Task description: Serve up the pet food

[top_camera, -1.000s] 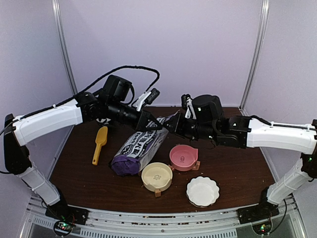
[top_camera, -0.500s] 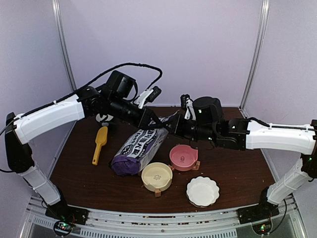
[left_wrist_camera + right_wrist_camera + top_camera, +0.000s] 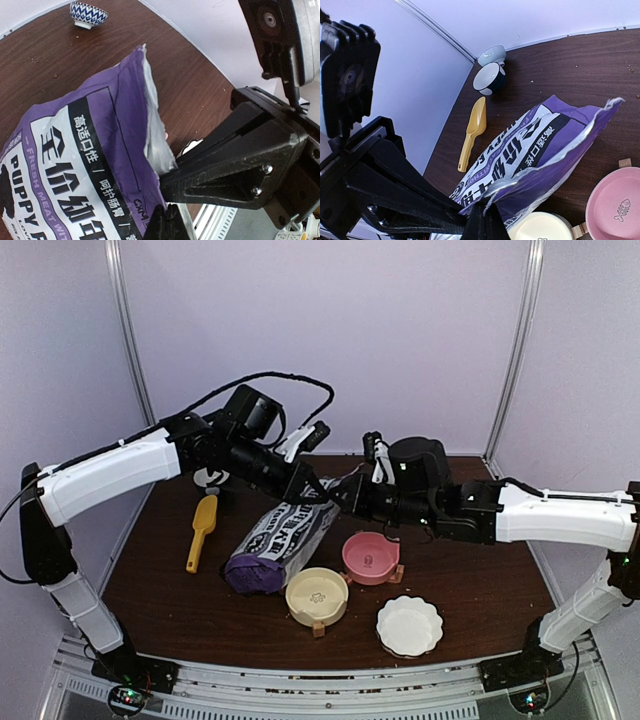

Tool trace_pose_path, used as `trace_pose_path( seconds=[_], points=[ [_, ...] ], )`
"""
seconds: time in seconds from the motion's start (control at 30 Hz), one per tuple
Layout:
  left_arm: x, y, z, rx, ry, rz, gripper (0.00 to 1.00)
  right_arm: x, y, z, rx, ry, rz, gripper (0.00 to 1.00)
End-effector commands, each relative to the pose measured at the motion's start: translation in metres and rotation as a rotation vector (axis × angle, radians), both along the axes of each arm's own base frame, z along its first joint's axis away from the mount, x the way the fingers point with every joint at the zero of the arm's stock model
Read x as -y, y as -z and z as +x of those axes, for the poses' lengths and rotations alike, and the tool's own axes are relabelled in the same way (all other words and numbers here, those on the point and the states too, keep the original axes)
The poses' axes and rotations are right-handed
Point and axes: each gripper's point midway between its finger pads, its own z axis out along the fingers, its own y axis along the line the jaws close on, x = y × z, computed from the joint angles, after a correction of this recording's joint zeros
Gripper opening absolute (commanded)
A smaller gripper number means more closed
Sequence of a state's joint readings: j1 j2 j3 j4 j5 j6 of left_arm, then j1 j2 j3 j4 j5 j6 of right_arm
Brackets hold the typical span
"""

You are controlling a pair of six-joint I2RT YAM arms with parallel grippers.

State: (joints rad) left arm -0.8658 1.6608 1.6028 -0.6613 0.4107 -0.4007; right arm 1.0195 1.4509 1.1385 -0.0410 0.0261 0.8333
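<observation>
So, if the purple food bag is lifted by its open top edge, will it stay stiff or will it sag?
Probably it sags: the bag is thin film, and its torn edge curls and creases. The bottom end looks full and rounded, so it is likely bottom-heavy. The glossy film may slip in a small pinch.

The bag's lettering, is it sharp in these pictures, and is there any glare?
Left wrist view: print on the purple bag is crisp; its silvery lining gleams pale. Right wrist view: lettering also sharp, the wall behind is bright. Top view: soft even light, no hard shadows, lettering too small to read.
</observation>
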Motion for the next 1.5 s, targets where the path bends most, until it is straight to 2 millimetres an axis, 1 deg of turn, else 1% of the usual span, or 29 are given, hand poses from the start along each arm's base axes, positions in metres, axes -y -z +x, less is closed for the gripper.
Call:
trace_pose_path(
  seconds=[0.0, 0.1, 0.2, 0.3, 0.37, 0.53, 0.6, 0.77, 1.13, 1.47],
  points=[
    [0.005, 0.0, -0.001, -0.004, 0.017, 0.0, 0.0, 0.0, -0.006, -0.007, 0.042, -0.039, -0.014, 0.0],
    [0.004, 0.0, 0.002, 0.005, 0.007, 0.004, 0.0, -0.001, -0.006, -0.009, 0.052, -0.05, -0.028, 0.0],
    [0.002, -0.002, 0.005, 0.024, -0.009, 0.007, 0.0, 0.003, -0.001, -0.009, 0.05, -0.043, -0.065, 0.0],
    [0.003, -0.011, 0.005, 0.058, -0.01, -0.016, 0.0, 0.009, 0.007, -0.007, 0.034, -0.019, -0.126, 0.0],
    [0.003, -0.016, 0.006, 0.089, -0.024, -0.023, 0.0, 0.014, 0.016, -0.006, 0.016, 0.001, -0.182, 0.0],
    [-0.004, -0.024, 0.013, 0.143, -0.072, -0.028, 0.0, 0.028, 0.035, -0.001, -0.015, 0.057, -0.29, 0.0],
    [-0.004, -0.025, 0.014, 0.149, -0.078, -0.032, 0.0, 0.03, 0.04, 0.0, -0.026, 0.064, -0.317, 0.0],
    [-0.005, -0.025, 0.014, 0.154, -0.083, -0.033, 0.0, 0.029, 0.051, -0.001, -0.051, 0.059, -0.339, 0.0],
    [-0.014, -0.028, 0.019, 0.19, -0.138, -0.014, 0.0, 0.036, 0.062, 0.0, -0.074, 0.085, -0.38, 0.0],
    [-0.016, -0.027, 0.021, 0.189, -0.154, -0.009, 0.0, 0.039, 0.07, 0.0, -0.088, 0.093, -0.408, 0.0]
  ],
)
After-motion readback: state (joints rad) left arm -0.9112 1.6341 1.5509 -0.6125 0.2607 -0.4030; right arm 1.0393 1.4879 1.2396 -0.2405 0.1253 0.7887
